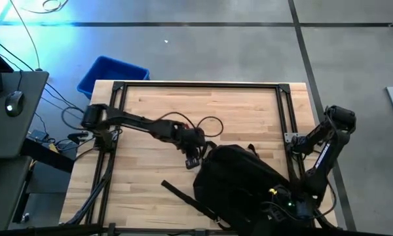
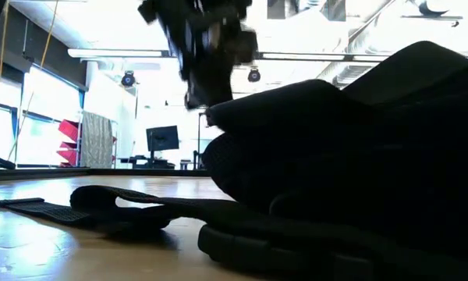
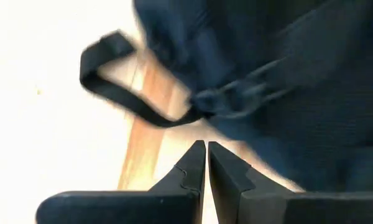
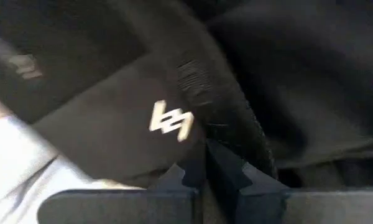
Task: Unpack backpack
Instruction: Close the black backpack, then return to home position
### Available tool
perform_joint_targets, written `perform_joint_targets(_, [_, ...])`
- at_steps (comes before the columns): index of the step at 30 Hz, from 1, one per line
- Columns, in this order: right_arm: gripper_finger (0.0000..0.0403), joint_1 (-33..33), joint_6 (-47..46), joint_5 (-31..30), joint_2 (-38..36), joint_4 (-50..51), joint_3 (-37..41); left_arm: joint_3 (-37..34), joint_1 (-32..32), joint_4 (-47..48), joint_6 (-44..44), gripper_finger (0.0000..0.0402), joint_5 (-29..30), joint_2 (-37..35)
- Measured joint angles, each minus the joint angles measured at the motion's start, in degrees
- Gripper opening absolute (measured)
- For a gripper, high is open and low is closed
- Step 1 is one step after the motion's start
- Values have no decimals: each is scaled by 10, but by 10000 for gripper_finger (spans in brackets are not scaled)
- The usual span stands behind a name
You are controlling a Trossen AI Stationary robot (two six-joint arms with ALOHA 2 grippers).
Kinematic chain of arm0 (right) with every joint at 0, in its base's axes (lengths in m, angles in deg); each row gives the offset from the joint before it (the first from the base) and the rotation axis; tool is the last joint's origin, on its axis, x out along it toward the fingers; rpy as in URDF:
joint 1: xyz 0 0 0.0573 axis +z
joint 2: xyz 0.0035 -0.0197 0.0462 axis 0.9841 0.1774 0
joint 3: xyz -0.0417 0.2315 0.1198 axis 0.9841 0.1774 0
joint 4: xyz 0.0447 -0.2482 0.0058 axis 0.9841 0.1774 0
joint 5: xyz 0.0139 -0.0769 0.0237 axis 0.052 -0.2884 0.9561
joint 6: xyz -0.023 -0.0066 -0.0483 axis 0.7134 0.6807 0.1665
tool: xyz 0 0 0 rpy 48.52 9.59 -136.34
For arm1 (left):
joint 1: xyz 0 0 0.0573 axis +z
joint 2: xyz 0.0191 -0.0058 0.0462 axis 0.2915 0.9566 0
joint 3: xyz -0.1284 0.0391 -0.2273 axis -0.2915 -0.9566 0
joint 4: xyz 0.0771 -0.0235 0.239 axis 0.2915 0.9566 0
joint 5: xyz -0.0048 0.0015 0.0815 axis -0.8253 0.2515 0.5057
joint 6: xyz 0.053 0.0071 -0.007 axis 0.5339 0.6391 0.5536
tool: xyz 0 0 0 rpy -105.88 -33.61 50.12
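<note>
From above, the backpack (image 1: 239,180) is seen lying on the near right part of the wooden surface (image 1: 203,111), with a strap (image 1: 177,191) trailing out to its left. The left tool (image 1: 194,157) is held at the backpack's upper left edge at the end of its outstretched arm, while the right tool (image 1: 283,196) is found at the backpack's right side, low over the fabric. A blue bin (image 1: 111,73) is seen on the floor beyond the far left corner of the surface. At table-top height, the backpack (image 2: 351,164) is shown as a large dark mound filling the right of the picture, with the strap (image 2: 101,207) laid flat across the surface (image 2: 31,250) in front of it; the left tool (image 2: 196,94) is hanging down from above, just beside the top of the mound. In the left wrist view, the fingers (image 3: 193,165) of the left tool (image 3: 206,155) are pressed together with nothing between them, and a looped strap (image 3: 121,93) and buckle (image 3: 221,99) of the backpack (image 3: 298,74) lie just ahead. In the right wrist view, the right tool (image 4: 204,163) is likewise closed and empty, its tips set against the backpack (image 4: 286,81), beside small white lettering (image 4: 171,121).
</note>
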Motion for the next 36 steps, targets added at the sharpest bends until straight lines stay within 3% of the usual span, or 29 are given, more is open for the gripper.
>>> perform_joint_targets(4, [0, -7, 72, -58, -37, 22, -38, 30, -22, 57, -42, 0, -26, -72])
perform_joint_targets(7, [0, -30, 162, -171, -70, 17, -57, 34, -56, 56, -107, 0, -18, -157])
perform_joint_targets(10, [0, -80, 256, -254, -116, 25, -55, 32, -91, 60, -166, 0, 42, -246])
perform_joint_targets(15, [0, -219, 459, -254, -215, 45, -41, 10, -146, 75, -239, 0, 193, -387])
perform_joint_targets(18, [0, -325, 614, -207, -279, 26, -41, -2, -164, 79, -255, 0, 264, -458])
perform_joint_targets(24, [0, -554, 813, -69, -388, 20, -41, -30, -144, 104, -241, 0, 309, -590])
perform_joint_targets(30, [0, -773, 911, 89, -465, 45, -41, -102, -122, 142, -223, 0, 345, -715])
perform_joint_targets(36, [0, -895, 981, 132, -530, 139, -41, -232, -119, 83, -220, 0, 346, -827])
